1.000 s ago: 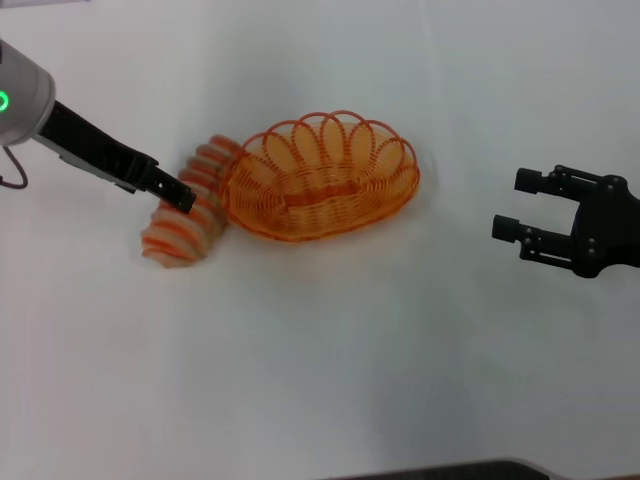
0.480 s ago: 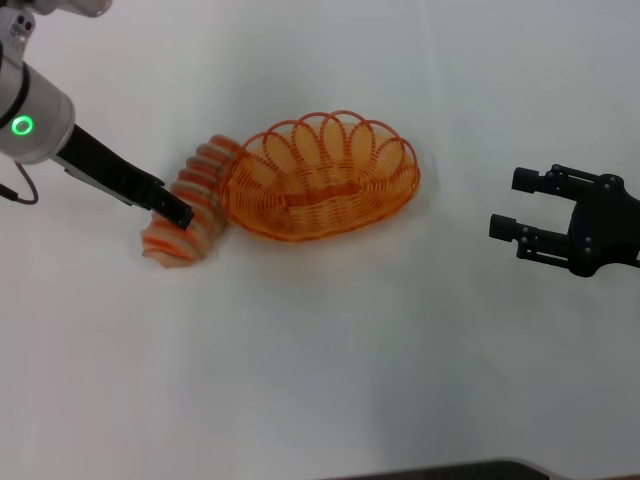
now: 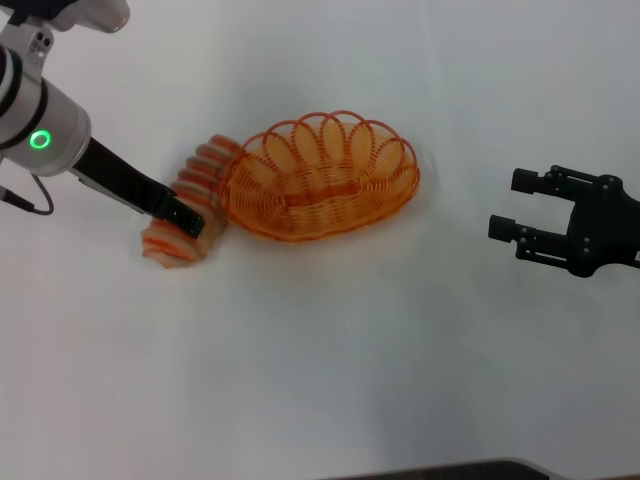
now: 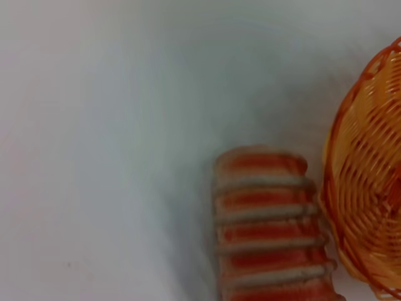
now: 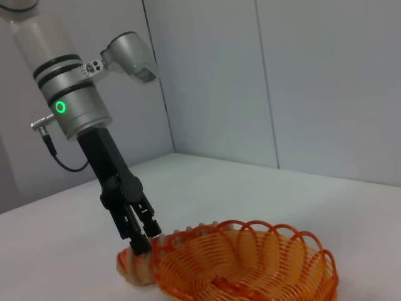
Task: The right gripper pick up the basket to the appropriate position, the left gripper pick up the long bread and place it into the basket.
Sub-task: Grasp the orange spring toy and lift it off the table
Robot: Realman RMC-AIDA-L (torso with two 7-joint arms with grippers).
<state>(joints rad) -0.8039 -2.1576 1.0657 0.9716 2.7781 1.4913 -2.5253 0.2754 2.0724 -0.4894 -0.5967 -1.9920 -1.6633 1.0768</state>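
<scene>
Black, two-fingered, the left gripper (image 3: 184, 219) sits left of centre on the near end of the long bread (image 3: 192, 198), a ridged tan loaf; finger spread can't be judged. Its long axis slants up-right, touching the orange wire basket (image 3: 322, 176). The right gripper (image 3: 522, 205) waits spread, far right.

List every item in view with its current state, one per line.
long bread: lying on the table against the basket's left end, not lifted.
basket: upright on the table, empty.
left gripper: down at the bread, fingertips at its top.
right gripper: open, holding nothing, off to the right of the basket.
table: white, carrying the basket and bread.
</scene>
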